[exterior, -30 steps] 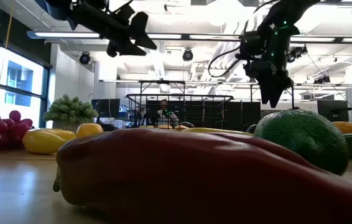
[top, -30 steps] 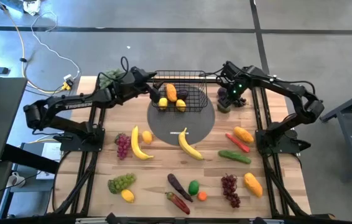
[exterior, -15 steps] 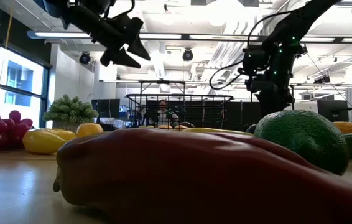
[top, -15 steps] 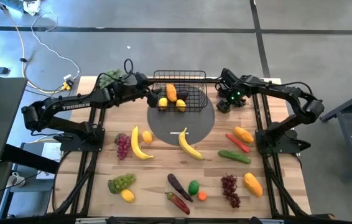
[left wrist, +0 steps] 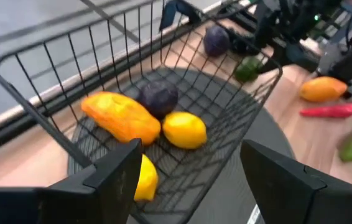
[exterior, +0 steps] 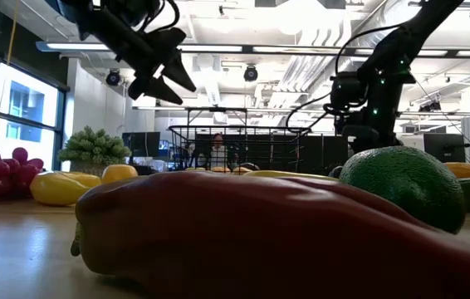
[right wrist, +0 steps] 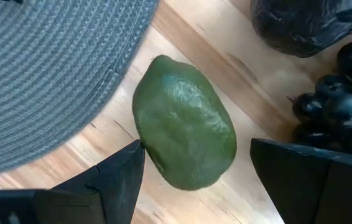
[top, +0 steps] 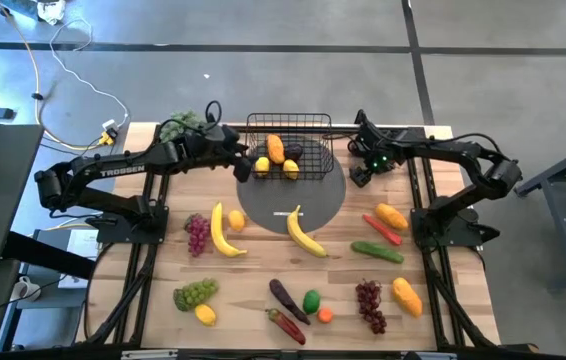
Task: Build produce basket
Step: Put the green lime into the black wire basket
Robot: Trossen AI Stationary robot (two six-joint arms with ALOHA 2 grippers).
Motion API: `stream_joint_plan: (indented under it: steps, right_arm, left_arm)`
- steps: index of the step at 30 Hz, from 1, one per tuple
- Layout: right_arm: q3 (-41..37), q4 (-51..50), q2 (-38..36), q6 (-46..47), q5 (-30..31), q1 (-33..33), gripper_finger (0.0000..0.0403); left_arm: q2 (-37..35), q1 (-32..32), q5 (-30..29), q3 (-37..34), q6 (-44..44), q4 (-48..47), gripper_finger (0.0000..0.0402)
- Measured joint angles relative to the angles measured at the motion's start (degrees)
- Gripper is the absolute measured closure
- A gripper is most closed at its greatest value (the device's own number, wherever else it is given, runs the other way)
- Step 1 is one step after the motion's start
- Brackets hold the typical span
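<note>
High view: "TROSSEN" readable on the left arm (top: 113, 171). Left gripper (top: 244, 166) at the basket (top: 289, 122), far centre on the mat (top: 293, 205); right gripper (top: 360, 175) just right of it.

Low view: left fingers (exterior: 162, 79) spread, empty, above the table.

Left wrist view: jaws apart over a mango (left wrist: 120, 117), lemon (left wrist: 184, 129) and purple fruit (left wrist: 158, 97) in the basket.

Right wrist view: jaws apart astride a green fruit (right wrist: 183, 124), not gripping.
</note>
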Motion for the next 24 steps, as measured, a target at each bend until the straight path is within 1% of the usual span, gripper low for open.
stream_joint_plan:
  steps: [5,8,11,18,21,24]
  right_arm:
    - [-1.1,0.8,0.0,1.2,0.0,0.0,0.0131]
    - [-1.1,1.2,0.0,1.7,0.0,0.0,0.0142]
    - [-1.1,1.2,0.0,1.8,0.0,0.0,0.0168]
    - [-1.1,1.4,0.0,4.9,-1.7,0.0,0.0249]
    - [-1.1,1.4,0.0,7.3,-2.0,0.0,0.0270]
    - [-0.9,0.9,-0.2,9.1,-2.6,0.0,0.0276]
  left_arm:
    - [0.0,0.0,0.2,0.0,-1.3,-3.4,0.0140]
    - [0.0,0.0,0.2,0.0,-2.5,-4.8,0.0140]
    - [0.0,0.0,0.2,0.0,-2.6,-5.4,0.0140]
    - [0.0,0.0,0.2,0.0,-2.5,-5.5,0.0140]
    - [0.0,0.0,0.2,0.0,-2.4,-5.5,0.0140]
    - [0.0,0.0,0.2,0.0,-2.5,-5.8,0.0140]
